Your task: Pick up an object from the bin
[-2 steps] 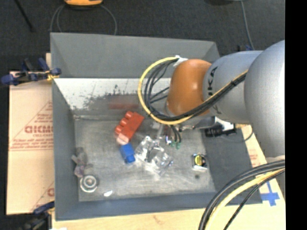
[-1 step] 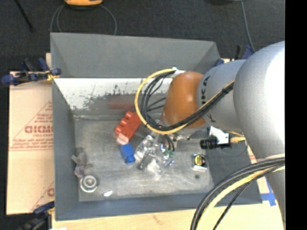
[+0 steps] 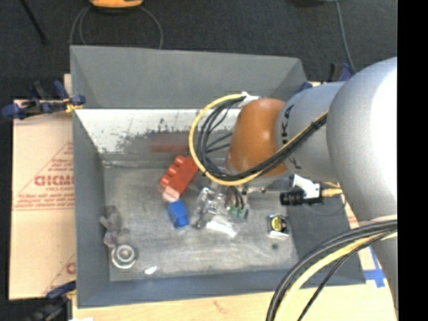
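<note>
Your gripper (image 3: 212,209), released or clenched you cannot tell, hangs over a clear crumpled plastic scrap (image 3: 222,228); descending, it may knock the small blue block (image 3: 177,214) just beside.

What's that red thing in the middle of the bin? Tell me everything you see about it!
It's a red block, plastic-looking, ridged like a toy brick. It lies slanted on the bin floor near the back wall. A pale pink piece sits at its lower end. A small blue block lies just below that; I cannot tell if they touch. The gripper is to its lower right, not touching it.
</note>
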